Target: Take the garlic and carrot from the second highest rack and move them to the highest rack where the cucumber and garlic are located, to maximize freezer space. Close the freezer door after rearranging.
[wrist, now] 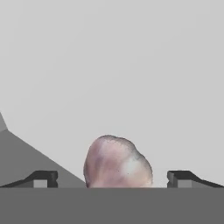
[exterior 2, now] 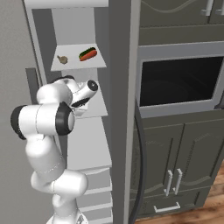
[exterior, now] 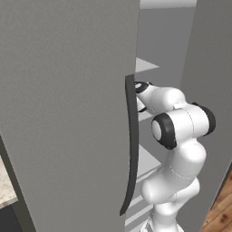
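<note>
In the hand view a pinkish-white garlic lies on the pale second highest rack. It sits between the two dark fingertips of my open gripper, and neither tip touches it. My white hand reaches into the freezer at the second highest rack. Above it, the highest rack carries another garlic. On the same shelf the dark green cucumber lies with the orange-red carrot right against it. The freezer door stands open.
The other fridge door's long dark curved handle hangs close to my forearm on the left. Lower pale shelves sit under the arm. The open freezer door, a dark oven niche and cabinets stand to the right.
</note>
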